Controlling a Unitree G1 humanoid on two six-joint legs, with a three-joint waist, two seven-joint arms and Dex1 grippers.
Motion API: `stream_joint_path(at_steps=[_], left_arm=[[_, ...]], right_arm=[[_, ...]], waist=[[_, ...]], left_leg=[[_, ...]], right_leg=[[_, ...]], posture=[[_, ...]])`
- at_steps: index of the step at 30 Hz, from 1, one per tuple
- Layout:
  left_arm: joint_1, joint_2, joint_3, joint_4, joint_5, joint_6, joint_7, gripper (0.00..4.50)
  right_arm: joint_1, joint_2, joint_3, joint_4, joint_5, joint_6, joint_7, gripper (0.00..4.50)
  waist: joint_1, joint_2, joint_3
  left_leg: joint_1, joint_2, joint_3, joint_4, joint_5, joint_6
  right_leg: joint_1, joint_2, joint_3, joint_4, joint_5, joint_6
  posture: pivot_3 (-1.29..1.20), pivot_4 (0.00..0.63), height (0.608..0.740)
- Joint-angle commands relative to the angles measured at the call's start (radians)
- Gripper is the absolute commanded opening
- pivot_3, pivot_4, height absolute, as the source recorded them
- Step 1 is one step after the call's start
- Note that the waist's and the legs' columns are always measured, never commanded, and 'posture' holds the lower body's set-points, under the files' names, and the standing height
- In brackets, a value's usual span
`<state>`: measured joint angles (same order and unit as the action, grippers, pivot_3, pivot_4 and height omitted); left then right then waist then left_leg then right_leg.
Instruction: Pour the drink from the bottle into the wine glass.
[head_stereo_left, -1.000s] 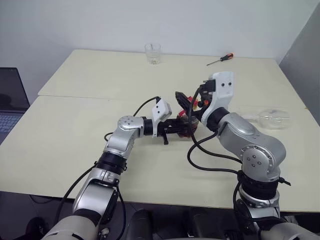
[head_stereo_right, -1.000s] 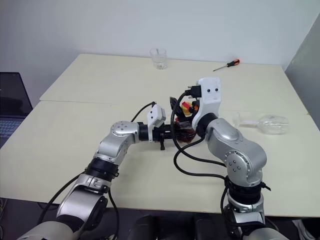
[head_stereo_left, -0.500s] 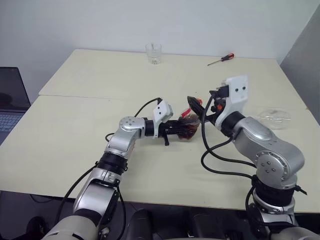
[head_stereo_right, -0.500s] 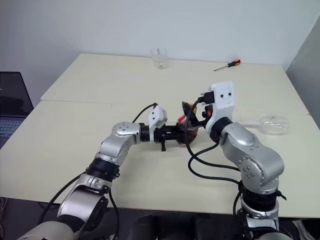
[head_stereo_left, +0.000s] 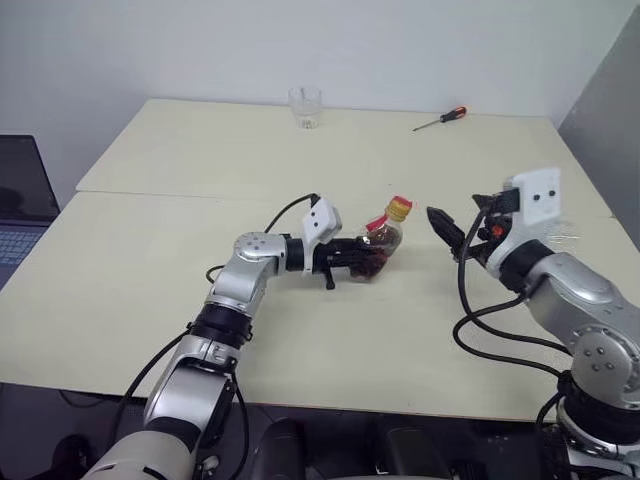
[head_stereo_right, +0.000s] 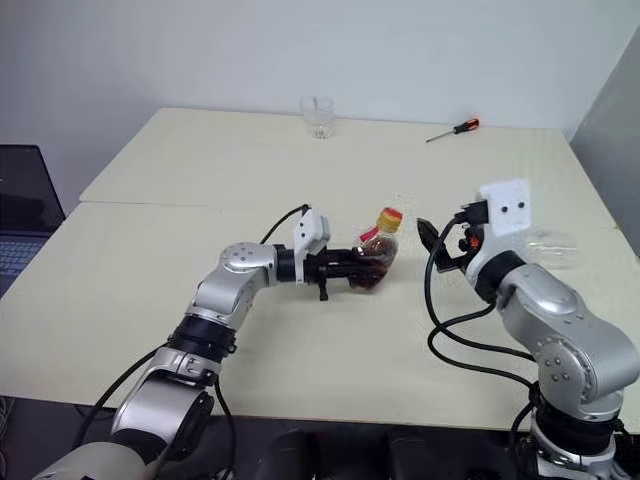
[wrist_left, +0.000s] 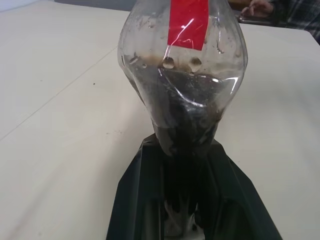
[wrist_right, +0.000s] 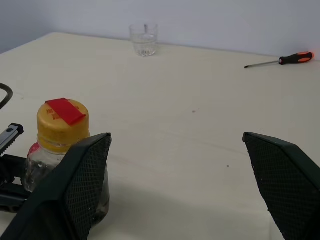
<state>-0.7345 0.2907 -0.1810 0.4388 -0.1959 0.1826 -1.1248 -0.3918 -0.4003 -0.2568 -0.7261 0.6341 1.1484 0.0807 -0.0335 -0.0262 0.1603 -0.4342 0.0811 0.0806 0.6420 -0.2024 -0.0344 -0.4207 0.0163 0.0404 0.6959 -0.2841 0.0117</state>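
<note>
**Bottle gripped, cap on, nothing poured**

Pale table (head_stereo_left: 150, 290) against a white wall. Left end effector (head_stereo_left: 362, 258) is clamped on the bottle (head_stereo_left: 381, 245) near the table's middle; its yellow cap (head_stereo_left: 399, 209) is on, dark drink (wrist_left: 182, 120) inside. Right end effector (head_stereo_left: 455, 232) hangs just beside it, fingers spread wide, holding nothing. The wine glass (head_stereo_right: 552, 247) lies on its side behind the right arm. Judging by this, uncapping, righting the glass and pouring all remain.
</note>
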Motion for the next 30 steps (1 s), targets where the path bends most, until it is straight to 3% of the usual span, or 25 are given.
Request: stream_joint_path(at_steps=[1, 6, 13, 22, 30], left_arm=[[-0.032, -0.001, 0.024, -0.025, -0.020, -0.027, -0.003, 0.51], [-0.029, -0.009, 0.032, -0.028, -0.025, -0.037, 0.010, 0.51], [-0.024, -0.037, 0.048, -0.029, -0.032, -0.072, 0.026, 0.51], [0.009, -0.095, 0.109, 0.006, -0.066, -0.208, 0.063, 0.51], [0.008, -0.139, 0.095, 0.027, -0.062, -0.227, 0.080, 0.51]], right_arm=[[-0.003, -0.023, -0.026, -0.049, 0.046, 0.000, 0.034, 4.50], [-0.101, 0.042, -0.017, -0.048, 0.154, 0.012, 0.021, 4.50], [-0.202, 0.153, 0.004, 0.030, 0.140, 0.009, -0.096, 4.50], [-0.222, 0.188, 0.013, 0.006, 0.185, 0.040, -0.144, 4.50], [-0.260, 0.200, 0.051, 0.013, 0.176, 0.042, -0.202, 4.50]], waist=[[0.000, 0.000, 0.000], [-0.002, 0.000, 0.000], [0.001, 0.000, 0.000], [0.001, 0.000, 0.000], [0.001, 0.000, 0.000]], left_leg=[[0.000, 0.000, 0.000, 0.000, 0.000, 0.000], [0.000, 0.000, 0.000, 0.000, 0.000, 0.000], [0.000, 0.000, 0.000, 0.000, 0.000, 0.000], [-0.001, 0.000, 0.001, -0.001, 0.000, 0.000], [-0.001, 0.000, 0.001, -0.001, 0.000, 0.000]], right_leg=[[0.000, 0.000, 0.000, 0.000, 0.000, 0.000], [0.000, 0.000, 0.000, 0.000, 0.000, 0.000], [0.000, 0.000, 0.000, 0.000, 0.000, 0.000], [0.000, 0.000, 0.000, -0.002, 0.000, 0.000], [0.000, 0.000, 0.000, -0.002, 0.000, 0.000]], posture=[[0.00, 0.150, 0.740], [0.00, 0.150, 0.740], [0.00, 0.150, 0.740], [0.00, 0.150, 0.740], [0.00, 0.150, 0.740]])
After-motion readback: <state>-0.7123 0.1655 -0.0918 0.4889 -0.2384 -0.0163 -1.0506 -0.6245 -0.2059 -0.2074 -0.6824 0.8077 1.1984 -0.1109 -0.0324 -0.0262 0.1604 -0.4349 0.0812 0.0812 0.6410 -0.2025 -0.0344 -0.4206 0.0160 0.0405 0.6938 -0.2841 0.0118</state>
